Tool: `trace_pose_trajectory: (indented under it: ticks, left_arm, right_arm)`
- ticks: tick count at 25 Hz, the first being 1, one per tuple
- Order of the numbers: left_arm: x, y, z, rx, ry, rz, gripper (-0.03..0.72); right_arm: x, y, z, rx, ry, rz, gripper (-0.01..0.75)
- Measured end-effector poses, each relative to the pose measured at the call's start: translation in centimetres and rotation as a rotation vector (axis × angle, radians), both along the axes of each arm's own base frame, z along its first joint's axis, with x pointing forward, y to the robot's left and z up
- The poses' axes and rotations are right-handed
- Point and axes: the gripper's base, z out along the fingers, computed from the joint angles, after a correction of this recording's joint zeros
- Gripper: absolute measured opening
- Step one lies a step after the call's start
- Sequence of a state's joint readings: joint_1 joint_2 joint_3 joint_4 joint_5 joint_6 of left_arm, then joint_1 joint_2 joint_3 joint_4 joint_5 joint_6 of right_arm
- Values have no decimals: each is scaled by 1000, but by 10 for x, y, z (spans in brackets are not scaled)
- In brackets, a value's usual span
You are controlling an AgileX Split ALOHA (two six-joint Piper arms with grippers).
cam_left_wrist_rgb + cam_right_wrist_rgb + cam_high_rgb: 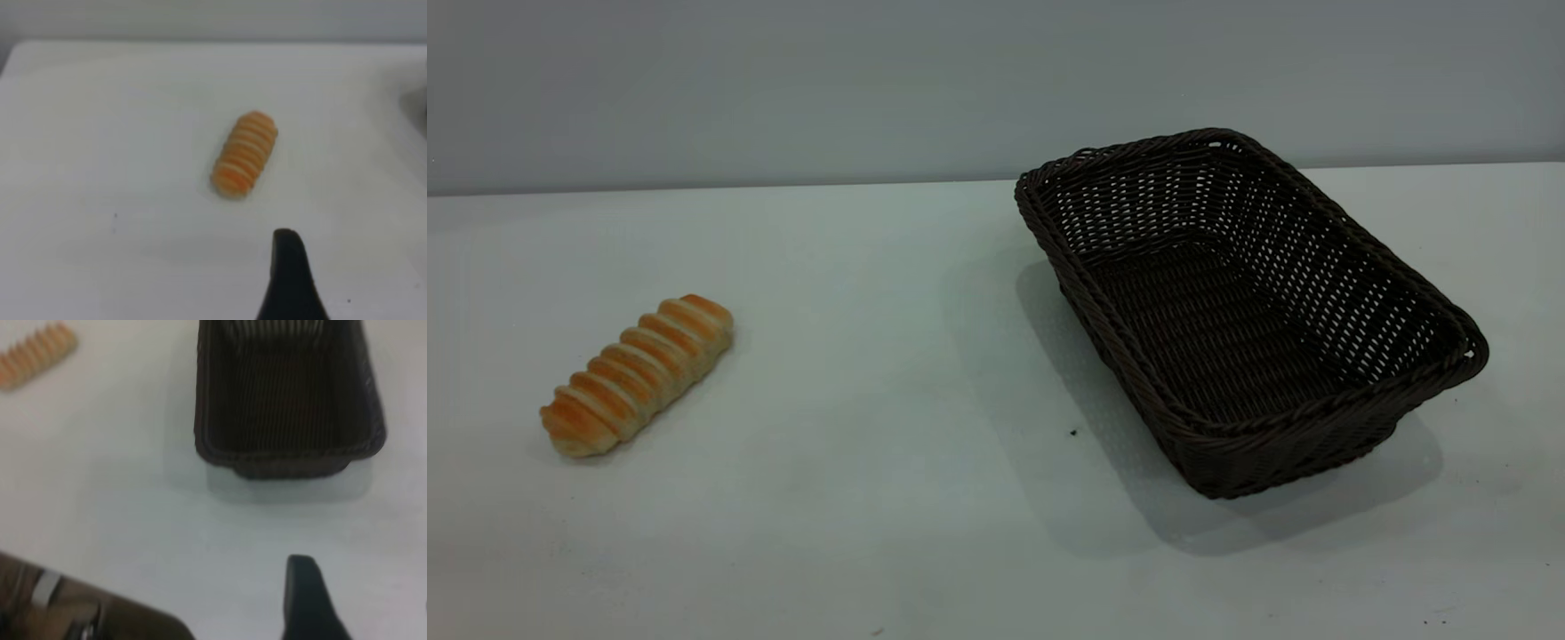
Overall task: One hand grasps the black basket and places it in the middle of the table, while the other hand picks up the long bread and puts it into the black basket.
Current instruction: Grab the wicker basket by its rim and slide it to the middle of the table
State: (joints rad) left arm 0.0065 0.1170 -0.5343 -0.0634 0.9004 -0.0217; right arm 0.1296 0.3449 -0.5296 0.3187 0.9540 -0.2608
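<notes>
The long bread (637,375) lies on the white table (889,498) at the left, angled with one end toward the front. The black basket (1103,329) stands empty at the right, turned at a slant. Neither gripper shows in the exterior view. In the left wrist view a black part of my left gripper (288,280) hangs above the bare table, short of the bread (244,153). In the right wrist view a black part of my right gripper (303,600) is above the table, short of the basket's (280,457) near end wall. The bread (37,353) shows far off there.
A grey wall (783,80) runs behind the table's far edge. In the right wrist view the table's edge shows, with a brown area (67,613) beyond it. A tiny dark speck (1073,433) lies on the table next to the basket.
</notes>
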Motion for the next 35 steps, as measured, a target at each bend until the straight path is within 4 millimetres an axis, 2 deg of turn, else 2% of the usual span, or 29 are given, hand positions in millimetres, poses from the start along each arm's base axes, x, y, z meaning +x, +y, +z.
trace_pose_trajectory:
  ticks: [6,9,14,21,26,30,35]
  left_arm:
    - [42,1,5,-7,112,8,539]
    - [59,1,4,-35,134,30,539]
    - [73,1,2,-48,152,42,539]
    - [74,1,2,-44,155,39,538]
    - [74,1,2,-44,161,40,538]
    - [74,2,2,-14,160,33,538]
    - [74,3,2,-2,160,29,538]
  right_arm:
    - [69,15,-2,5,189,73,516]
    - [104,23,-20,41,334,71,520]
    - [143,30,-59,94,527,16,521]
    - [177,35,-100,183,633,-114,521]
    - [200,33,-132,255,657,-299,521]
    - [212,32,-156,312,691,-436,521]
    - [218,31,-174,365,732,-543,521]
